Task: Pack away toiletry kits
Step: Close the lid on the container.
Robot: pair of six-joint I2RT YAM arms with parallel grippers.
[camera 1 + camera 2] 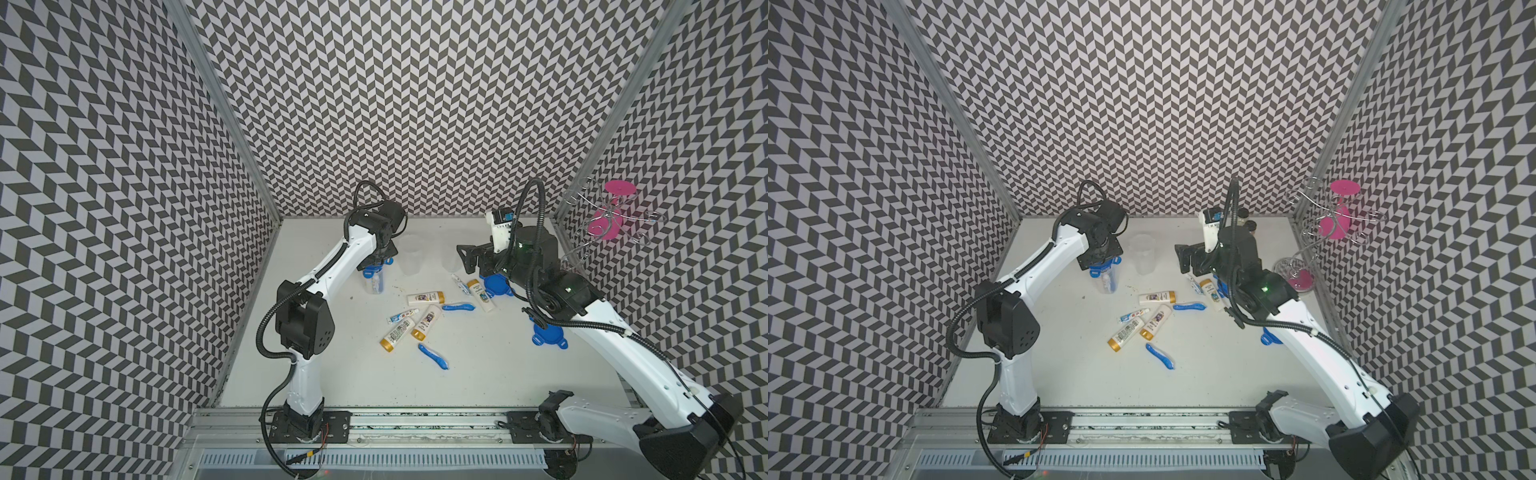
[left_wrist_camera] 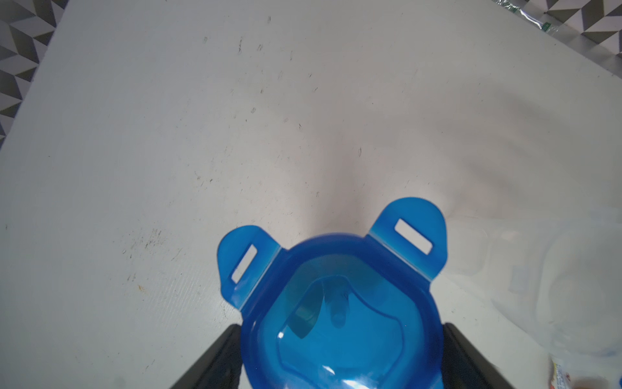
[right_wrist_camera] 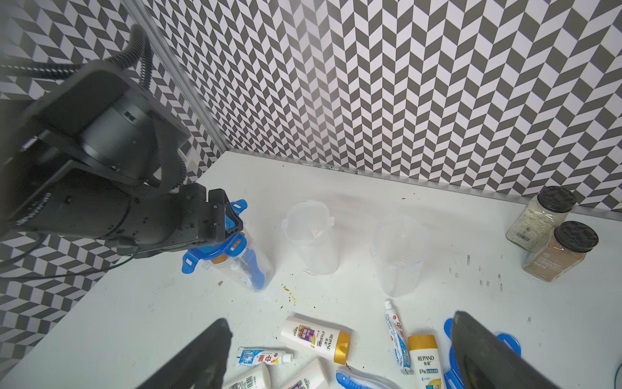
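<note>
Clock face laid on a top view, far wall [image 1: 415, 124] at twelve.

Nearest: one blue toothbrush [image 1: 433, 356] is lying loose, long axis running eleven to five. Just past it two gold-capped tubes [image 1: 397, 331] are lying side by side, caps pointing toward seven, with a toothpaste tube [image 1: 402, 317] just beside them at eleven. Well off at three, a loose lid [image 1: 547, 334] is sitting flat.

Further out: the right gripper [image 3: 341, 320] is hanging with its fingers spread wide, carrying nothing. Two empty cups [image 3: 311, 239] are standing open at its nine.

Far left: the left gripper [image 2: 340, 350] is clamping the blue lid [image 2: 336, 256] from opposite sides. The lid is sitting over the mouth of the filled cup [image 3: 249, 266], which is standing roughly upright with a toothbrush and a tube inside. In the left wrist view two lid tabs are sticking outward, apparently unlatched.

Judgement: the coming move is hinging on the lid lying straight above the cup mouth, along the cup's vertical axis. The left arm is the one on it, so a straight downward press looks likely. Whether the lid is seating all round, I cannot tell.
</note>
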